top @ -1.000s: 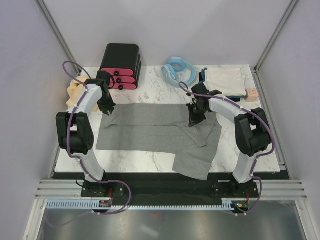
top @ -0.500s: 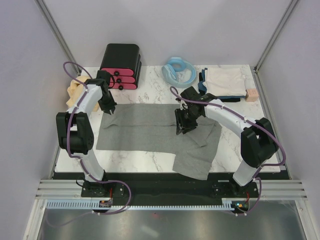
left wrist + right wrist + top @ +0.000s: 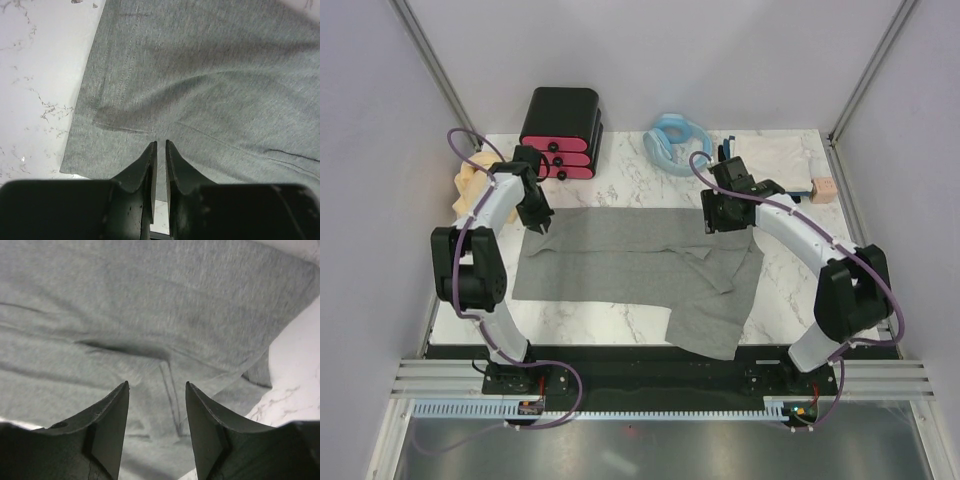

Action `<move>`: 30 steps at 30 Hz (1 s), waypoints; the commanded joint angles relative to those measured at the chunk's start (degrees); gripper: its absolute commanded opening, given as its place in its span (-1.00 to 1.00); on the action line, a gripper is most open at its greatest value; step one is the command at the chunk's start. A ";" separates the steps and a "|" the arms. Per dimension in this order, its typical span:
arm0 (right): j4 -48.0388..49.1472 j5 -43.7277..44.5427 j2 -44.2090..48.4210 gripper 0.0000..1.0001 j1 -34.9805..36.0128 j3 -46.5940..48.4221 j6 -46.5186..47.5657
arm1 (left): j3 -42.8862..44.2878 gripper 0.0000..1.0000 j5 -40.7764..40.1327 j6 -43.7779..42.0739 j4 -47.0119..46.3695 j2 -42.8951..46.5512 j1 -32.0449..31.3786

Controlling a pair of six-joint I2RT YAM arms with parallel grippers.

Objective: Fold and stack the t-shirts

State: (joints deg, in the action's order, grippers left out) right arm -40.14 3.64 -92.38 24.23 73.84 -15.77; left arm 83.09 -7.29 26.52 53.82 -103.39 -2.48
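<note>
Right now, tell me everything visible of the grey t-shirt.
The grey t-shirt is soft heather-grey knit, spread on the marble table, partly folded: a wide band runs left to right, with a flap reaching toward the near right edge. The left gripper hovers shut over its far left part; the right gripper hovers open over its far right part.
</note>
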 commanded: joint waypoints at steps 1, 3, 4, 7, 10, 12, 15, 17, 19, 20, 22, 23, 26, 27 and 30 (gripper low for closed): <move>6.47 -0.73 -7.36 0.15 -2.51 -1.33 6.72 | -0.21 -0.63 0.43 -2.44 -0.48 4.87 -0.07; 8.49 -2.92 -8.60 0.18 -2.87 -1.77 6.46 | -0.12 -0.63 -0.53 -2.62 0.05 5.57 -0.16; 9.02 -3.46 -9.13 0.19 -3.13 -1.86 6.28 | -0.21 -0.63 -0.79 -2.70 0.23 5.75 -0.16; 10.17 -5.57 -11.42 0.21 -3.40 -1.95 6.10 | -0.30 -0.63 -1.24 -2.71 1.02 6.19 -0.07; 10.70 -6.79 -13.79 0.19 -3.40 -1.69 6.01 | -0.73 -0.63 -1.85 -2.62 1.63 6.71 -0.07; 10.78 -7.94 -14.23 0.19 -3.40 -1.77 5.84 | -1.44 -0.63 -2.20 -2.53 1.64 7.06 -0.07; 10.08 -7.86 -13.19 0.18 -3.31 -2.65 5.93 | -2.23 -0.63 -2.38 -2.44 1.72 7.33 -0.16; 9.12 -7.77 -12.83 0.18 -3.40 -3.61 5.93 | -2.58 -0.63 -2.38 -2.18 1.64 7.15 -0.07; 8.33 -7.94 -12.13 0.16 -3.40 -4.23 5.93 | -2.58 -0.63 -2.38 -2.00 1.55 6.98 -0.16; 7.71 -8.29 -11.51 0.16 -3.31 -4.84 5.93 | -2.58 -0.63 -2.20 -1.91 1.37 6.63 -0.07; 6.75 -8.56 -11.25 0.15 -3.40 -5.02 6.01 | -2.32 -0.63 -2.12 -1.91 1.37 6.28 -0.07; 5.35 -8.47 -10.98 0.15 -3.40 -4.85 6.01 | -2.06 -0.63 -2.03 -1.91 1.20 5.93 -0.07; 2.62 -8.91 -9.40 0.14 -3.40 -4.15 5.75 | -1.27 -0.63 -1.50 -1.91 0.85 5.31 -0.07; 1.92 -9.43 -8.27 0.13 -3.31 -3.89 5.66 | -1.18 -0.63 -1.24 -1.83 0.76 4.70 -0.07; -0.72 -10.32 -6.51 0.13 -3.05 -2.31 5.49 | -1.00 -0.64 -0.71 -1.74 0.23 4.08 -0.16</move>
State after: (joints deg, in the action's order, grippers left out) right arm -36.45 -4.78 -103.74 20.80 69.45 -10.46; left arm 80.51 -8.73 26.00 55.13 -98.83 -2.48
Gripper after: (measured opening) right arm 0.567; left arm 0.184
